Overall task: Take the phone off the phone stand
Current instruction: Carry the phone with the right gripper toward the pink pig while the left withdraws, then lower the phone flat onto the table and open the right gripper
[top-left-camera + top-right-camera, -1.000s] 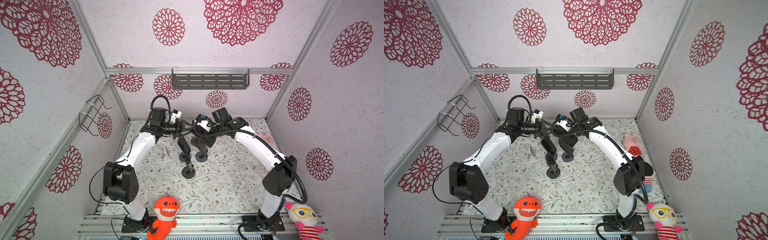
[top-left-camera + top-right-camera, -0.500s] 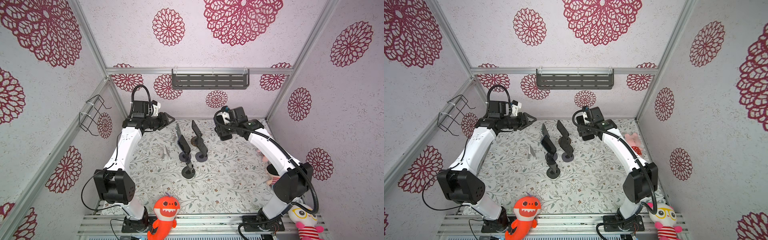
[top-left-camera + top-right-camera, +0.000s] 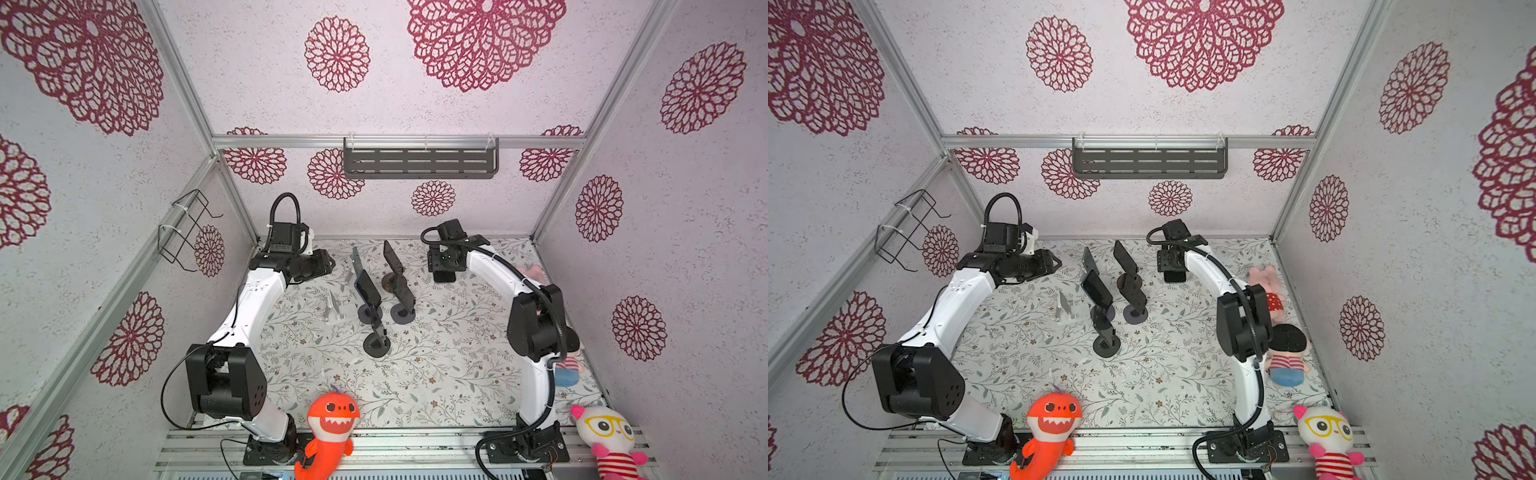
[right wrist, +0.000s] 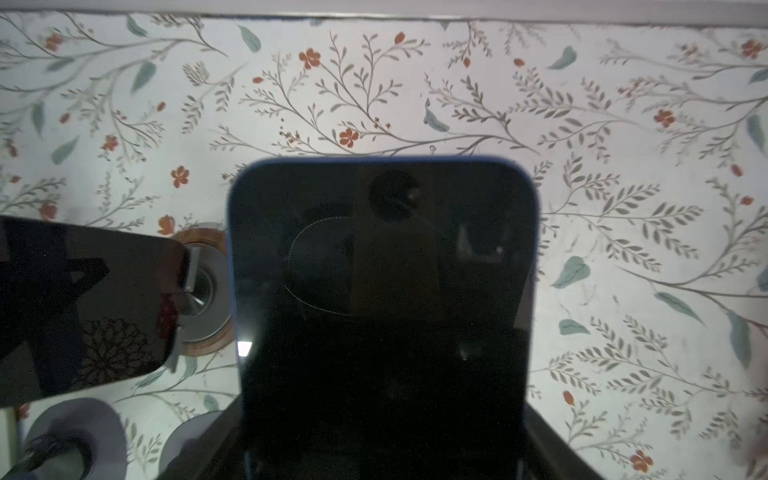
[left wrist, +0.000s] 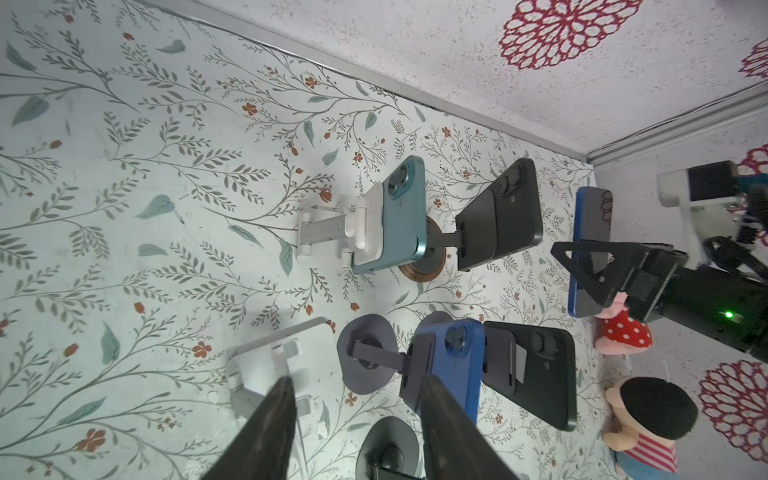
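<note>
R gripper [image 3: 444,272] clamped on blue phone [image 4: 382,291], off stands [image 3: 402,316], to their right | long axis in line w/ jaws | L gripper [image 5: 357,386] part-open, empty | nxt: set down, R arm

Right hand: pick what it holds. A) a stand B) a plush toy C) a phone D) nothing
C: in the right wrist view the right hand grips a phone with a blue edge, one finger on either side of it.
</note>
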You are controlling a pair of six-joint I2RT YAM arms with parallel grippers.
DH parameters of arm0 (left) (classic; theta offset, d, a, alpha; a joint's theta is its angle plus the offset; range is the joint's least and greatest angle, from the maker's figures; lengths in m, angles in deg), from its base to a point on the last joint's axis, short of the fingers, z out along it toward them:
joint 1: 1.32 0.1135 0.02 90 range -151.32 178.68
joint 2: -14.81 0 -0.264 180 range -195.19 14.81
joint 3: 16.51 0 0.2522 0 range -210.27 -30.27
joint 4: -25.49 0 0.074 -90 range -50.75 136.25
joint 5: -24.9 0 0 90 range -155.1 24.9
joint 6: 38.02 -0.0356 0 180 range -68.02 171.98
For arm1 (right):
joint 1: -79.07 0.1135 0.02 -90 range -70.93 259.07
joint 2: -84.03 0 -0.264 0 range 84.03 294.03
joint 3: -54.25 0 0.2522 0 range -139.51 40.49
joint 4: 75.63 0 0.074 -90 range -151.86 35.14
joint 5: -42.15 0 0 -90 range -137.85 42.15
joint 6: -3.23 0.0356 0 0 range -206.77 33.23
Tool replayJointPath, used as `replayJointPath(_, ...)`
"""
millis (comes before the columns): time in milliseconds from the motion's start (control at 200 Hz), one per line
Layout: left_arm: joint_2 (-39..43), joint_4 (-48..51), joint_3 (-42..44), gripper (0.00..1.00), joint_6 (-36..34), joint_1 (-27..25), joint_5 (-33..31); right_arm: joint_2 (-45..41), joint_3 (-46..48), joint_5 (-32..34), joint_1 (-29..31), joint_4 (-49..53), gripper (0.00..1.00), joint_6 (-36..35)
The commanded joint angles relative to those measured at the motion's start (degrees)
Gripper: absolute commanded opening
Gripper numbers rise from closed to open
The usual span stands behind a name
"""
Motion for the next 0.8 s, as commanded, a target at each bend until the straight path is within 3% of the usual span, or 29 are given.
replayJointPath(0, 1.83, -2.22, -0.22, 0.52, -1.81, 0.59, -1.23, 2.20, -5.20, 0.02, -0.31, -1.57, 0.35, 1.17)
replayJointPath(345, 0.74, -2.05, -0.29, 0.54, -0.77, 1.90, -0.59, 13.58, -12.36, -3.11, -0.70, -4.30, 0.41, 0.74)
replayJointPath(625, 0.23, -1.93, -0.49, 0.54, -0.70, 2.61, -0.06, 16.78, -12.37, -3.36, -0.75, -5.50, 0.45, 2.23)
replayJointPath(736, 0.10, -2.41, -0.23, 0.55, 0.35, 3.34, 1.50, 17.21, -11.99, -3.18, -0.64, -5.61, 0.56, 2.46)
replayJointPath(796, -0.25, -3.10, -0.14, 0.55, 1.51, 4.19, 3.75, 17.06, -11.10, -2.67, -0.57, -5.93, 0.69, 2.56)
